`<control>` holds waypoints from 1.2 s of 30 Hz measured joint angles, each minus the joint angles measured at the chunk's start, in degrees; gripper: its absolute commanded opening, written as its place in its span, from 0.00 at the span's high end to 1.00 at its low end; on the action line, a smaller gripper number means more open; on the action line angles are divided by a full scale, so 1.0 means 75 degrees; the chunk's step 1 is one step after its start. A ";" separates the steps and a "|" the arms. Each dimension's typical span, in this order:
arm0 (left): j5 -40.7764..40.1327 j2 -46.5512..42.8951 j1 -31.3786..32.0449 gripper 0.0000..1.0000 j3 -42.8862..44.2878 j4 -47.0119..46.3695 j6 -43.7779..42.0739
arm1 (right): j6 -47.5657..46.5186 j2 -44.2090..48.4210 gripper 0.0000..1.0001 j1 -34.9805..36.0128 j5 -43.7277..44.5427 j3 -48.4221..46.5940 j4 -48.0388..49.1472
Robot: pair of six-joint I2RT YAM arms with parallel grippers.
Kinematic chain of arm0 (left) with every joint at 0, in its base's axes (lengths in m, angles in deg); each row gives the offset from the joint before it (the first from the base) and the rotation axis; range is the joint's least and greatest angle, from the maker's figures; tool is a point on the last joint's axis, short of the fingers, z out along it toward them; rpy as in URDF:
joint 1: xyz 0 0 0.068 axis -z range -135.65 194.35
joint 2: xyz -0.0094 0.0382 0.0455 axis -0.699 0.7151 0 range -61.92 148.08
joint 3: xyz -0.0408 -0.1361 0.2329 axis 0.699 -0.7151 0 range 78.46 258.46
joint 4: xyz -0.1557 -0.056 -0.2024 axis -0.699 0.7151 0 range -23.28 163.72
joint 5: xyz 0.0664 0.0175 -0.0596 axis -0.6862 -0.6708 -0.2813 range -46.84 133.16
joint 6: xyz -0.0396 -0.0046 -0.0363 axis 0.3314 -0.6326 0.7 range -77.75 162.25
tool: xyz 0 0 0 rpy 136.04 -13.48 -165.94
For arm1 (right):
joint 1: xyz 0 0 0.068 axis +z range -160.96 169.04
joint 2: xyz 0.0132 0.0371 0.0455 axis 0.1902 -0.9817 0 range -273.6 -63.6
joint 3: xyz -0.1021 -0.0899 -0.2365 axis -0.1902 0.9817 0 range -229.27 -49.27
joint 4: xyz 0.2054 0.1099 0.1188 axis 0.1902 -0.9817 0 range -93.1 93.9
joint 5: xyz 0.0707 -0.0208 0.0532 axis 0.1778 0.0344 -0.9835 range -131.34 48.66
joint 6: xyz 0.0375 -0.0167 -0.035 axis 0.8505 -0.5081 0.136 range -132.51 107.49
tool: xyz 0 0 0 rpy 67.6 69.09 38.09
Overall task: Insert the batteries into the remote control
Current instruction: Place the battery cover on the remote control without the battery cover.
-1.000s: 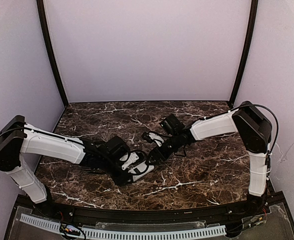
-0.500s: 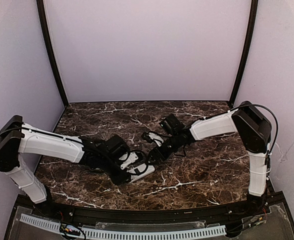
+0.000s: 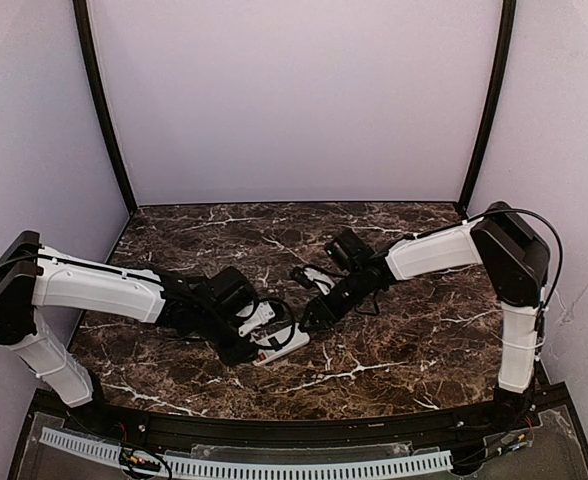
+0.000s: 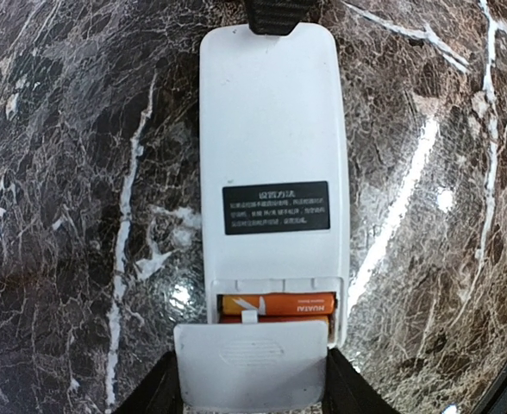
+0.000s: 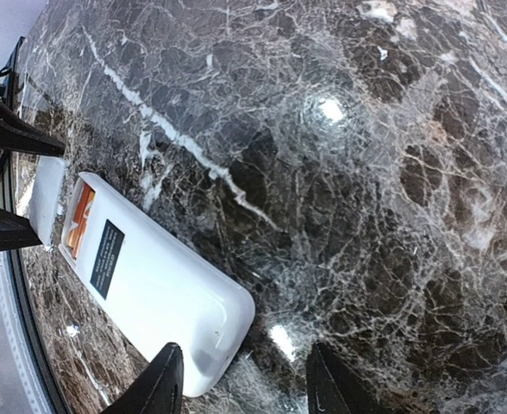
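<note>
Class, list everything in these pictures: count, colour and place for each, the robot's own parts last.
remote: one, white, lying back-up on the table
batteries: two, orange, in the remote's open recess
cover: one, white, at the remote's battery end, between the left jaws
label: one, black, on the remote's back
table: one, dark brown marble
arms: two, white and black; left arm, right arm
left jaws: black, shut on the cover
right jaws: black, open, straddling the remote's other end

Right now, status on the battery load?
Left end effector gripping cover beside batteries. Right end effector open at remote far end. Batteries seated, not yet covered.
</note>
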State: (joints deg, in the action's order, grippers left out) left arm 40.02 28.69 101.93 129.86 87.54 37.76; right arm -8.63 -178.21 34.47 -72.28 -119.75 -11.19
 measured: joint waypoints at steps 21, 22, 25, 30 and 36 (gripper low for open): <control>-0.0035 0.0000 0.0000 0.48 -0.0015 -0.0125 -0.0280 | 0.0184 0.0026 0.63 0.0560 0.0734 -0.0032 -0.0073; -0.0023 0.0000 0.0000 0.48 -0.0015 -0.0128 -0.0297 | 0.0184 0.0026 0.63 0.0562 0.0740 -0.0035 -0.0076; 0.0015 0.0006 0.0000 0.48 -0.0015 -0.0131 -0.0329 | 0.0184 0.0026 0.63 0.0574 0.0790 -0.0058 -0.0111; 0.0108 0.0105 0.0000 0.48 -0.0015 -0.0137 -0.0379 | 0.0184 0.0026 0.64 0.0589 0.0833 -0.0073 -0.0131; 0.0187 0.0283 0.0000 0.48 0.0000 -0.0146 -0.0405 | 0.0184 0.0026 0.64 0.0595 0.0842 -0.0076 -0.0143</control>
State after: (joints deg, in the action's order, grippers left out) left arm 41.42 30.81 101.93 129.86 86.45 34.72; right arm -7.26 -178.01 38.92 -65.96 -120.32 -12.26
